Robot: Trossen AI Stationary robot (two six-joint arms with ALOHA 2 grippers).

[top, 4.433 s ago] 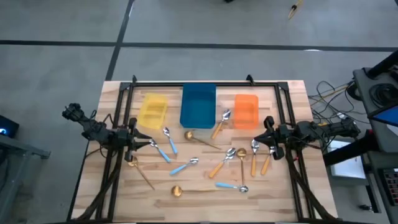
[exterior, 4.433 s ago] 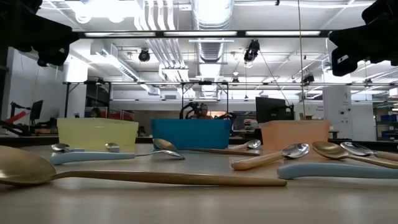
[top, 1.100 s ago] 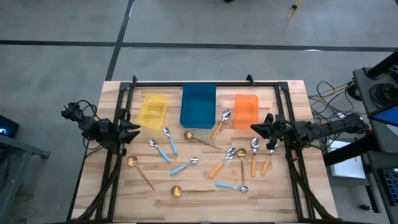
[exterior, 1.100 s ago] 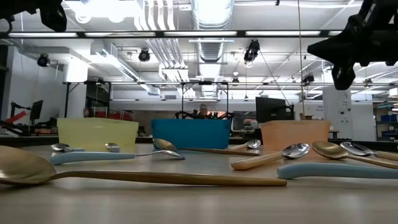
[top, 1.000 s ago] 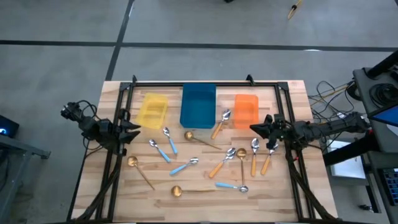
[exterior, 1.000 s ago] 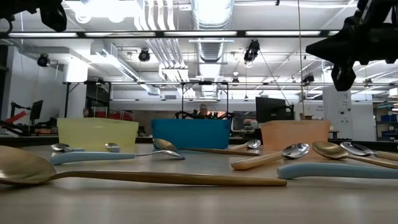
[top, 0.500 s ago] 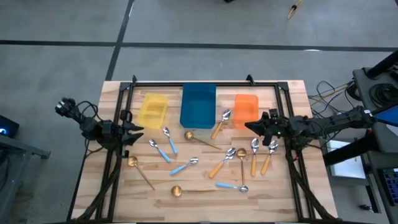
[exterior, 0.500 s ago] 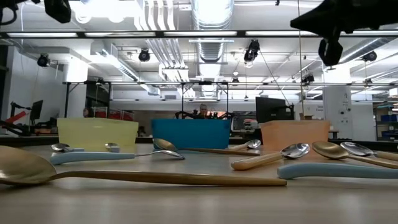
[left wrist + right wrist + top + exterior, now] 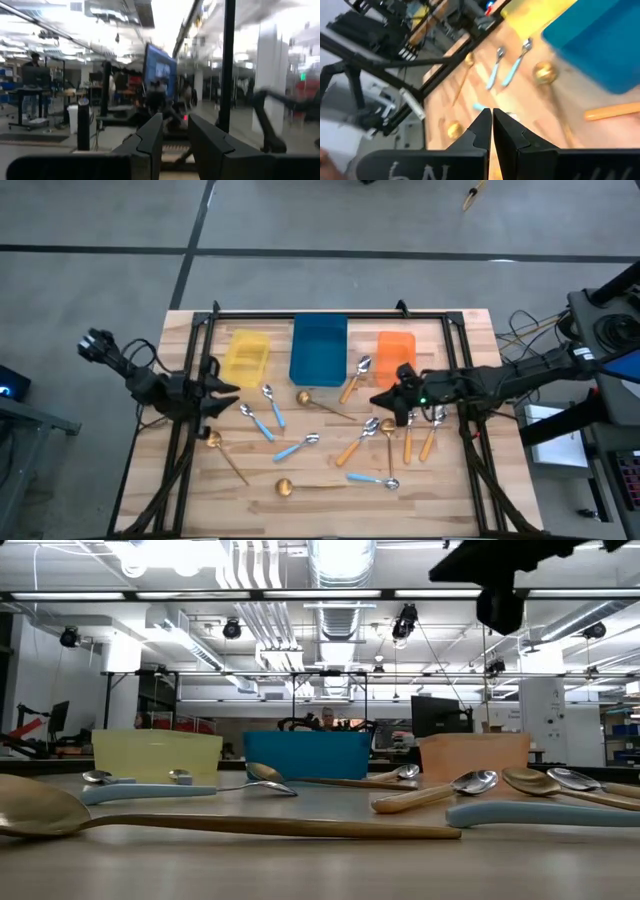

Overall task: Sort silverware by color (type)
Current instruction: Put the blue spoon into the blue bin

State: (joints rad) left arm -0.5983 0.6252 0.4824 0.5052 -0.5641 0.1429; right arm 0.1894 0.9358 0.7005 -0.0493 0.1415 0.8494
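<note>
The right tool (image 9: 378, 401), its fingers pressed together on nothing, hangs over the bench (image 9: 460, 480) just above the orange-handled and gold spoons (image 9: 372, 427) at centre right, with the orange bin (image 9: 396, 358) just beyond it. The left tool (image 9: 232, 390) sits at the left edge with its fingers a little spread and nothing between them — high above the bench. The silverware lies loose across the bench in front of the yellow bin (image 9: 246, 356) and blue bin (image 9: 319, 348) — none of it visible inside a bin.
</note>
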